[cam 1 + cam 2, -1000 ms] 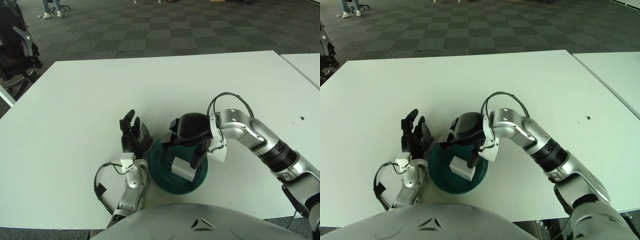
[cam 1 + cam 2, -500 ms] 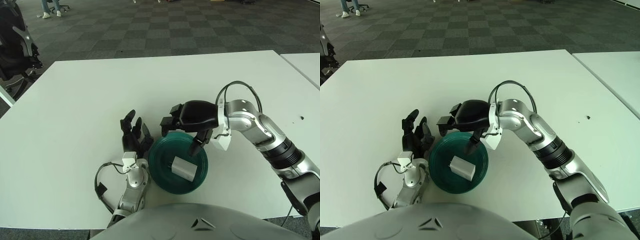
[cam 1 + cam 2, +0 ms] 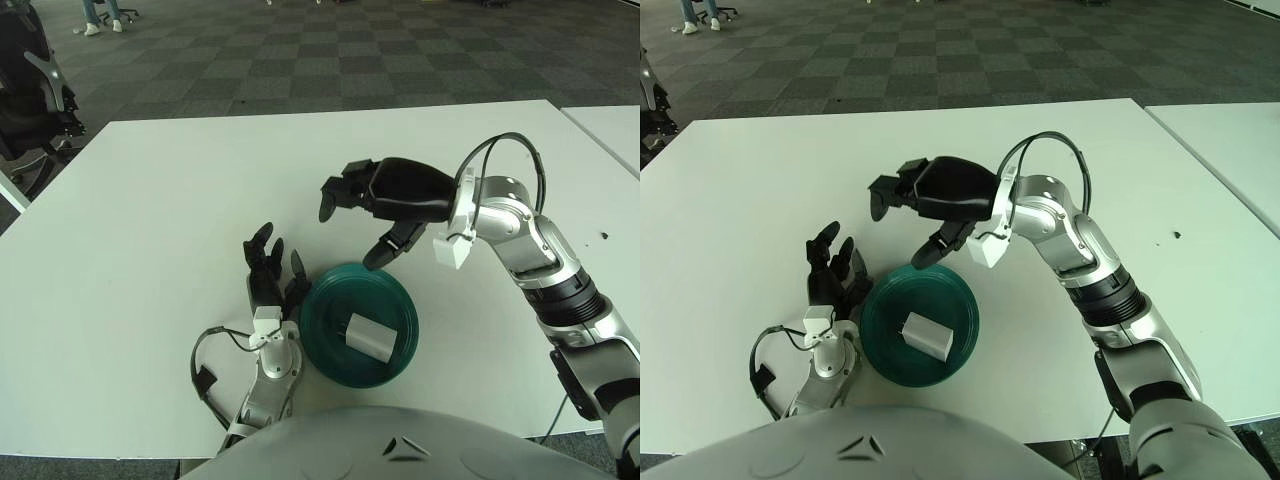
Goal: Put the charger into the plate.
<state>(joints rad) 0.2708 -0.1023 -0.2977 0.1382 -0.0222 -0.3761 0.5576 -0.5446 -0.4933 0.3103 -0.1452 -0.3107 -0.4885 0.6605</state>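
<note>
Charger (image 3: 367,336) lies inside the green plate (image 3: 330,352) on the counter (image 3: 150,200), so placement looks done. Right robot hand (image 3: 375,205) hovers above, fingers spread and empty (left robot hand (image 3: 268,285), open, beside the plate's left rim).

White charger (image 3: 367,335) lying inside the dark green plate (image 3: 325,325) near the table's (image 3: 150,200) front edge, right hand (image 3: 385,200) above the plate with fingers spread and empty, left hand (image 3: 268,280) open just beside the plate's left rim
</note>
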